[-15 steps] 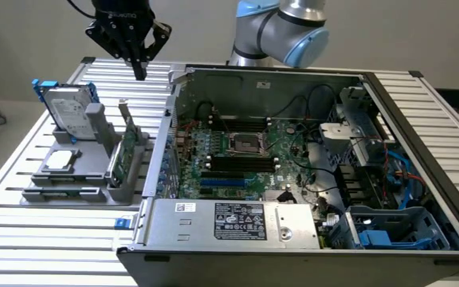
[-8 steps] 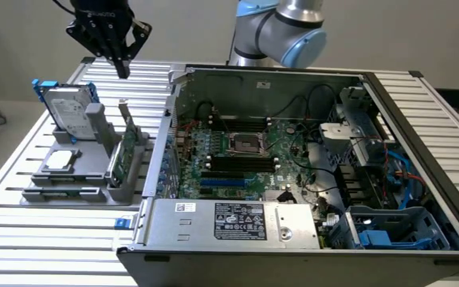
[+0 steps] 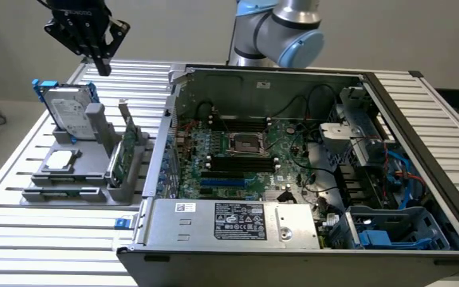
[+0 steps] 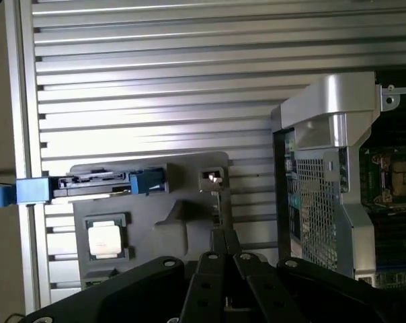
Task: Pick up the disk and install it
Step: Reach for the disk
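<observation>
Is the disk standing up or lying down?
Standing up. The disk sits on its edge, slotted in the grey holder.

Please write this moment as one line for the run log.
gripper: shut, empty, above the rack | disk: upright in rack, not picked up | computer case: open

No wording can be read out in full. A black label (image 3: 240, 221) with white print and a row of small symbols is seen on the silver power supply housing (image 3: 293, 230), but its characters are too small to be made out. A small white sticker (image 3: 184, 207) with a dark mark is placed just beside it on the same housing and cannot be read. A white printed label (image 3: 73, 115) is carried on the face of the disk (image 3: 64, 104), and its print cannot be deciphered either.
</observation>
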### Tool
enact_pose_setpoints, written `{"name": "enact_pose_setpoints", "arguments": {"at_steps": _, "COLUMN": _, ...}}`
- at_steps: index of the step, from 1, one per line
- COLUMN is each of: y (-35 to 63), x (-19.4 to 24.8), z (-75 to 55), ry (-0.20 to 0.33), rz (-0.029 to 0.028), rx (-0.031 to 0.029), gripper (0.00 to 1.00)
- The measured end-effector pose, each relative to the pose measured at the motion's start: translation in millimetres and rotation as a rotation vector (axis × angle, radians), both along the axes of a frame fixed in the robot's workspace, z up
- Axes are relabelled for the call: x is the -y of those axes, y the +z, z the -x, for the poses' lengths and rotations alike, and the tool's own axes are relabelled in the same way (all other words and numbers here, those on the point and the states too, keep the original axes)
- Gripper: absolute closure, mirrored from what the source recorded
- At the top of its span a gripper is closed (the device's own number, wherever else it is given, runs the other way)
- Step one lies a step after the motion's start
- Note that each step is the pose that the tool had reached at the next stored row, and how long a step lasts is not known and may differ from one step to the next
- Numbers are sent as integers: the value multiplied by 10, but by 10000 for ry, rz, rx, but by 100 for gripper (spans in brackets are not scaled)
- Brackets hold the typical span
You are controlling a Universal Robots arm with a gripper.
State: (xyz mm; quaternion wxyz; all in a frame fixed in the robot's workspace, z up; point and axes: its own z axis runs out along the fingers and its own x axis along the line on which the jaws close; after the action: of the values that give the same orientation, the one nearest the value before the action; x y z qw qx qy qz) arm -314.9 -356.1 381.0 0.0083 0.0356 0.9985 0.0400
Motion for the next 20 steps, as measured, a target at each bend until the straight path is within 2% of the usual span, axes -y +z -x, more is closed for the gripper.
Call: {"name": "enact_pose_setpoints", "arguments": {"at_steps": 20, "y": -50, "x": -186, "z": 900, "ry": 0, "rz": -118, "rx": -11, "gripper": 89}}
